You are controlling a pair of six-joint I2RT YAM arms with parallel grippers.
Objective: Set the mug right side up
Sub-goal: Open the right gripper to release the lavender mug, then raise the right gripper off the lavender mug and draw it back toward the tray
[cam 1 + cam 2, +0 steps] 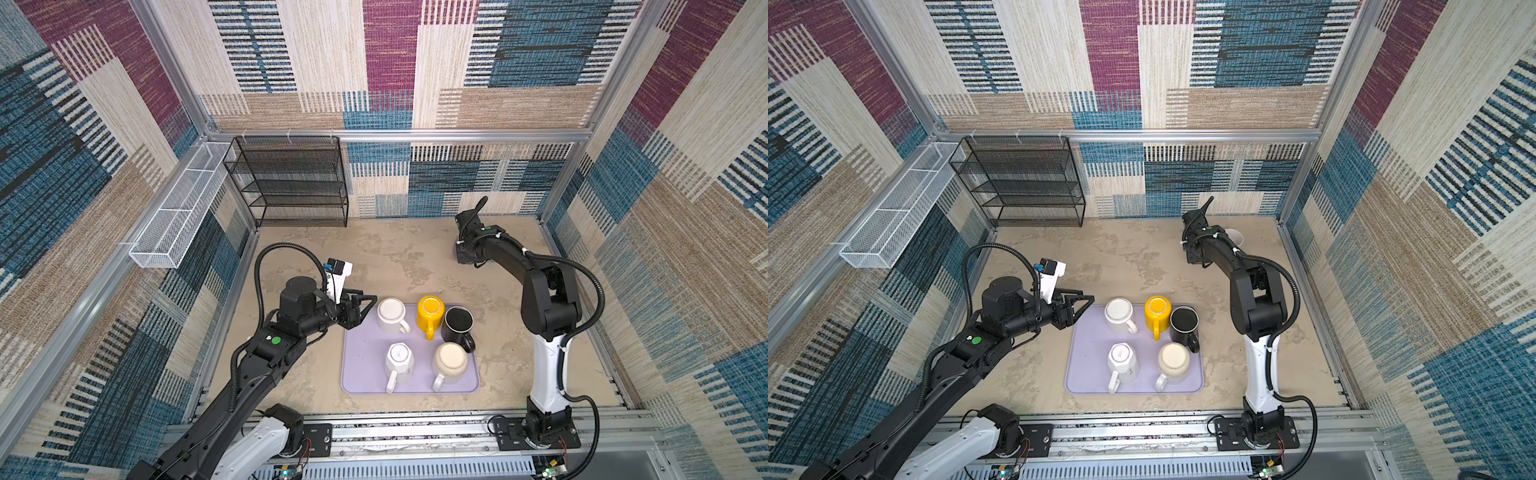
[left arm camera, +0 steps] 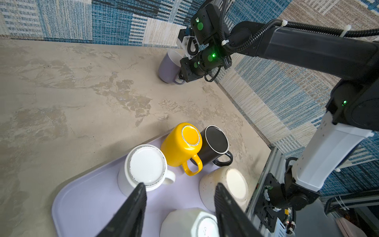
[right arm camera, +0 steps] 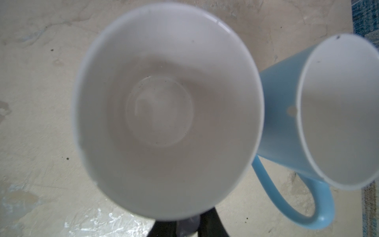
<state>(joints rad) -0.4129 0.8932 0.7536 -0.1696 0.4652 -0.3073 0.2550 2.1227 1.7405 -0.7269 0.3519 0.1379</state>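
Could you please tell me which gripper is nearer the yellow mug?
Left. The left gripper hovers by the white mug beside the yellow mug; the right gripper holds the lavender mug far behind.

Bench [image 1: 374,257]: matt, mottled beige, faintly rough, like trowelled plaster.
Tray [image 1: 361,374]: smooth lilac, low sheen, plastic or rubber by the look (cannot tell which).
Yellow mug [image 1: 430,316] and black mug [image 1: 457,326]: glossy glaze with bare unglazed foot rings.
White mug [image 1: 391,316] and faceted mug [image 1: 399,361]: glossy white glaze.
Cream mug [image 2: 209,184]: speckled glaze, satin.
Lilac mug [image 2: 169,67] and blue mug [image 3: 281,115]: smooth, soft sheen outside, white inside.
Rack [image 1: 291,183]: black metal mesh, matt.
Basket [image 1: 174,224]: white-coated wire mesh.
Walls [image 1: 540,104]: coarse woven cloth.
Frame rail [image 1: 415,135]: brushed aluminium.
Pads [image 2: 225,205] of the left end effector [image 2: 180,186]: black, matt, finely ribbed.
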